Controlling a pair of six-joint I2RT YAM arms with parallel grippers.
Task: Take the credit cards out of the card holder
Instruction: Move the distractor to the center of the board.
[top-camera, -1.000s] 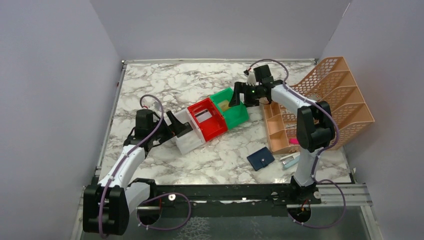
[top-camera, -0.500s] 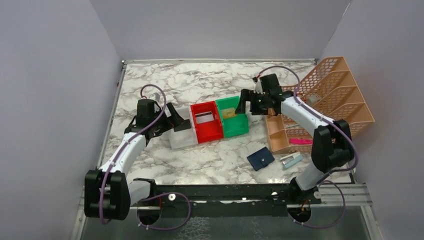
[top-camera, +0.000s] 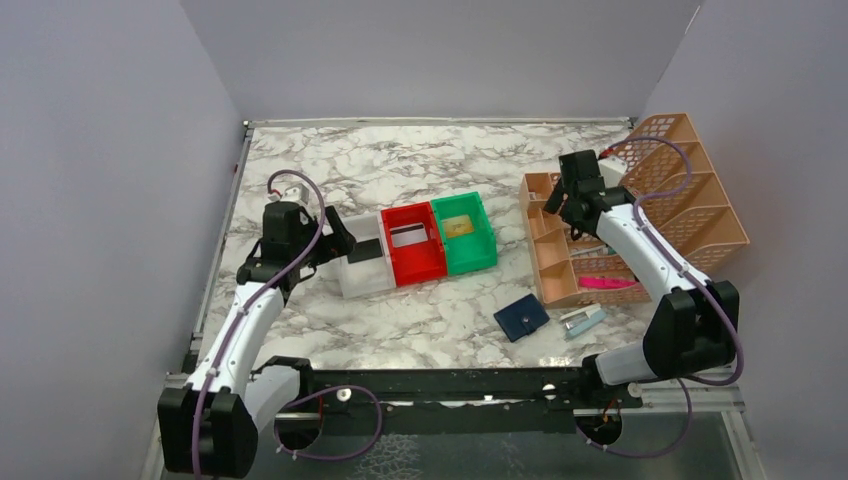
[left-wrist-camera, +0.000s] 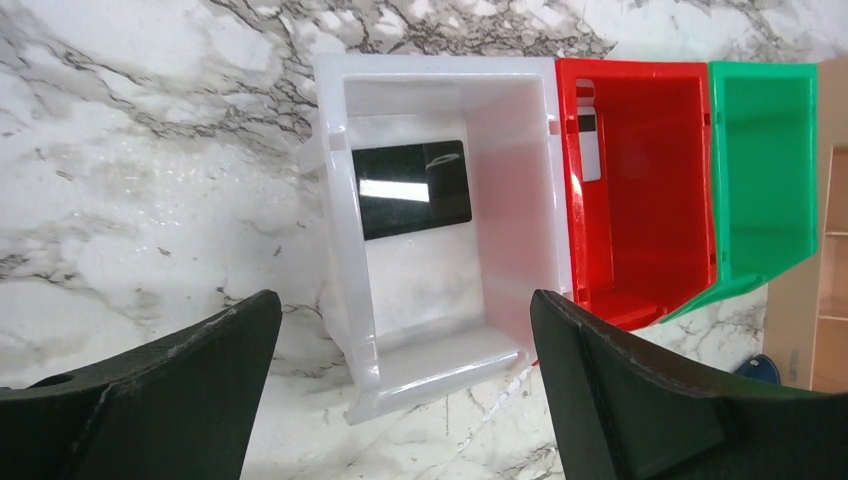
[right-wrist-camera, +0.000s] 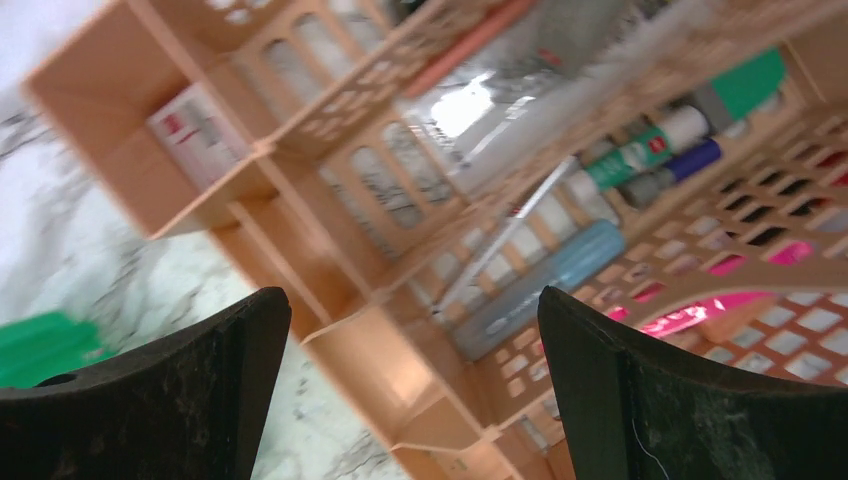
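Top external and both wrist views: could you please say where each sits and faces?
Top external: above and behind, looking down at the table; left arm and right arm show.
Left wrist: on its arm, looking into the white bin; open left pincer shows.
Right wrist: on its arm, facing the organiser; open right pincer shows.
Shared: top and left wrist show the white bin.
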